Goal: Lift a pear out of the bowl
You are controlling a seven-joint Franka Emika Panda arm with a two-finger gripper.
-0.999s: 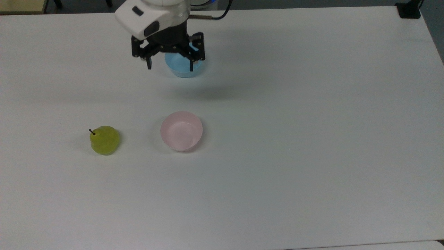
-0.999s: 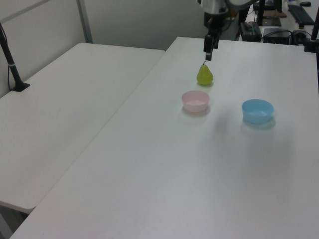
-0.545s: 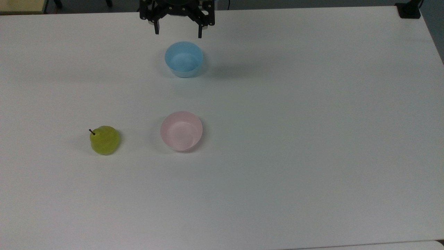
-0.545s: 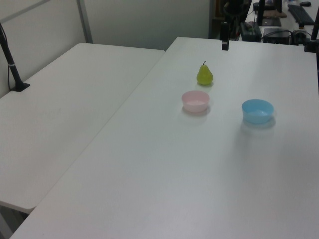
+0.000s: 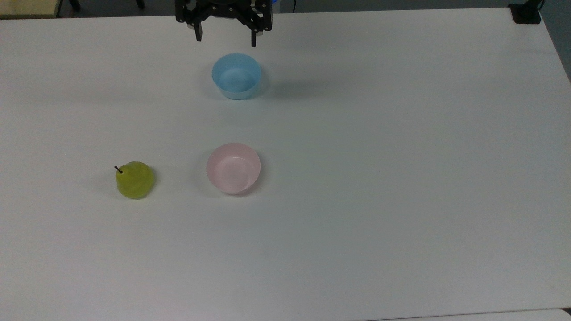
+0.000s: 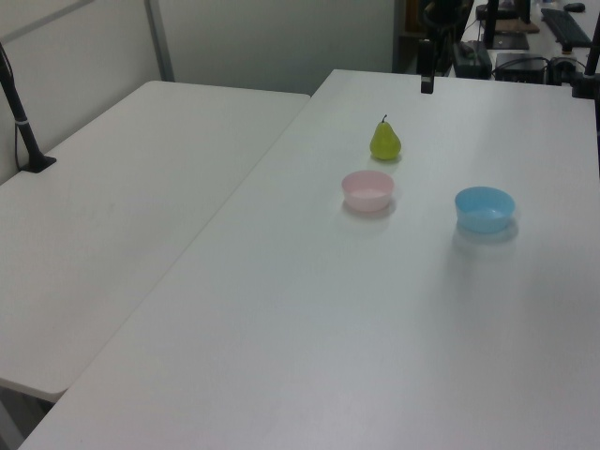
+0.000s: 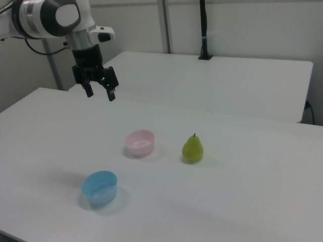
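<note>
The yellow-green pear stands upright on the white table, outside any bowl. The pale pink bowl sits a short way to the top view's right of it, and its inside is bare. My gripper hangs open and holds nothing. It is high above the table at the top view's upper edge, beyond the blue bowl and far from the pear.
A light blue bowl sits between the pink bowl and my gripper in the top view. A second white table adjoins this one, with a black clamped post on it. A black clamp sits at a table corner.
Over the last second my gripper rose and drew back from over the blue bowl toward the top view's upper edge. Pear and bowls have not moved.
</note>
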